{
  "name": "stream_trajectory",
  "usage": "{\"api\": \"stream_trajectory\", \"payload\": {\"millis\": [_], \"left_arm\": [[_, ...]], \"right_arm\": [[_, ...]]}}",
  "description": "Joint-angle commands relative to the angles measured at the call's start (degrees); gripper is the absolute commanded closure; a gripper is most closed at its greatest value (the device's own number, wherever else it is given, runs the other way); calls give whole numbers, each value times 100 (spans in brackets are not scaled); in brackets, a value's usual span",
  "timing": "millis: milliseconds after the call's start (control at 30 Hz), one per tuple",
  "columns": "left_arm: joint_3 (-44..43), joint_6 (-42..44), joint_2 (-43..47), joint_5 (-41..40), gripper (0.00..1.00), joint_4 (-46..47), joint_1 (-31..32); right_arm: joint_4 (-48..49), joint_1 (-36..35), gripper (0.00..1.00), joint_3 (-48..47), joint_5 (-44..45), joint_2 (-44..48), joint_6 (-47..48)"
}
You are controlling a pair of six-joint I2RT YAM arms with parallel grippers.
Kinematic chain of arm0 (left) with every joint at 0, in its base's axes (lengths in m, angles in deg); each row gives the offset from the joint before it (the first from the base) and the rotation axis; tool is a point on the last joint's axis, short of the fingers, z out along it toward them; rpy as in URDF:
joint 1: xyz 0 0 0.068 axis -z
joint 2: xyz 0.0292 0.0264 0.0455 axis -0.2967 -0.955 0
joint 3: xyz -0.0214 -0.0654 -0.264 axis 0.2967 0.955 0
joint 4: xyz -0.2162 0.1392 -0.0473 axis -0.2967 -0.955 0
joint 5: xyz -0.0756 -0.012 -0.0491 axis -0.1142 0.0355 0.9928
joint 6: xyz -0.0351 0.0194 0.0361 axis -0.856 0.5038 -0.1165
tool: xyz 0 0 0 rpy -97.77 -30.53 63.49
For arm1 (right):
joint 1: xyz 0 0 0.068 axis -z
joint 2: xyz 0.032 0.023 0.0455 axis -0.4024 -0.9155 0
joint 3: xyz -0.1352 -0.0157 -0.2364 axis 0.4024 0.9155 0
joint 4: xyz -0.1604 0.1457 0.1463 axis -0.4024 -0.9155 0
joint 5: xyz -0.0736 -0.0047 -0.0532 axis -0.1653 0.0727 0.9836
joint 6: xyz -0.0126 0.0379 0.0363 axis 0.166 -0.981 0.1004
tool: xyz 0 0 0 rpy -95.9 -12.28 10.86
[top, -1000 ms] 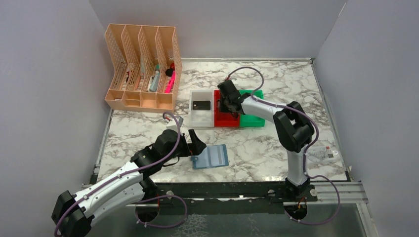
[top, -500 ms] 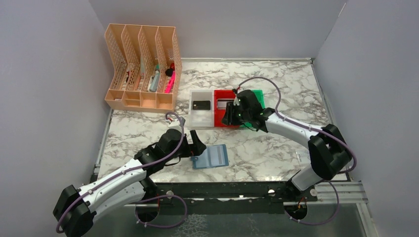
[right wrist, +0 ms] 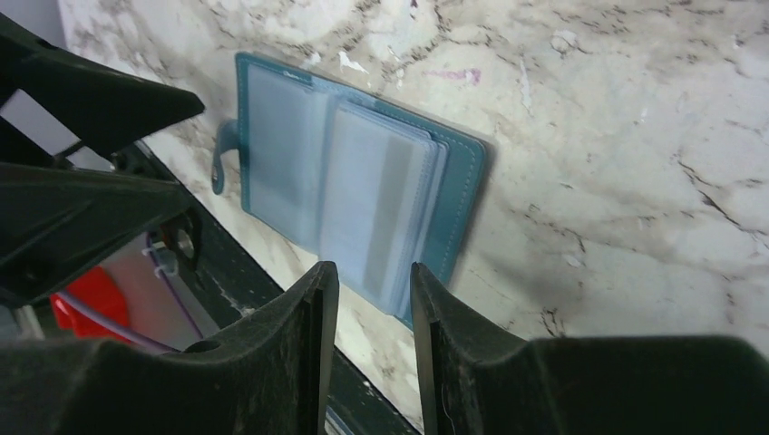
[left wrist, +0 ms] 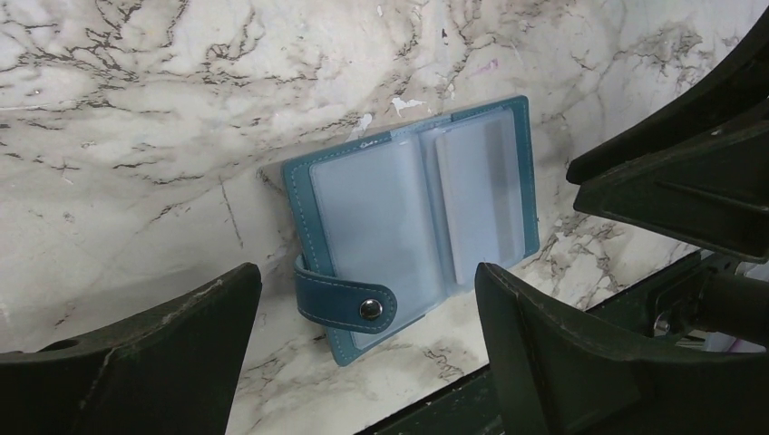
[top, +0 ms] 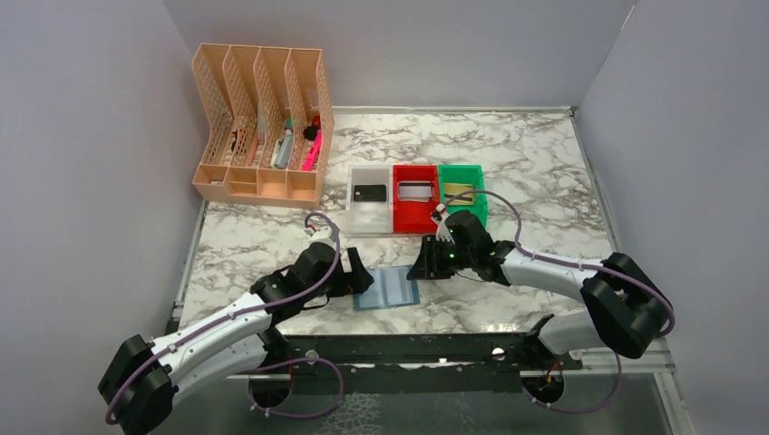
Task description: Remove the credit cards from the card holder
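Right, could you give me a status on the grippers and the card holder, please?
Left gripper wide open beside card holder. Right gripper slightly open, empty. Holder lies open, card in its pocket. Nothing in the way.

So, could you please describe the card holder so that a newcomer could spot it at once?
Look at the marble table and go to the middle of its near edge, nearer than the row of bins. The card holder lies flat and open there. Unlike the bins, it is blue and book-like, with clear pockets and a snap strap.
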Motion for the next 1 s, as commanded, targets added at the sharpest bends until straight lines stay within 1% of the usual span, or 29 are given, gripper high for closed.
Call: {"api": "stream_trajectory", "payload": {"millis": [0, 167, 500, 633, 733, 867, 967], "left_arm": [[29, -45, -55, 15, 10, 16, -21], [54, -30, -124, 67, 16, 27, -21], [248, -92, -78, 131, 27, 133, -23], [258, -52, -150, 160, 32, 200, -21], [251, 6, -272, 142, 38, 238, -21], [234, 81, -485, 122, 48, 240, -21], [228, 92, -577, 181, 52, 334, -21]], "right_arm": [[636, -19, 61, -7, -371, -258, -460], [976, -26, 63, -10, -507, -532, -629], [919, -27, 65, -90, -592, -952, -599], [1114, -27, 66, -71, -784, -1130, -617], [1163, -27, 67, -34, -754, -1139, -664], [1097, -27, 69, -58, -681, -1074, -692], [1096, -26, 69, -100, -687, -1013, -706]]}}
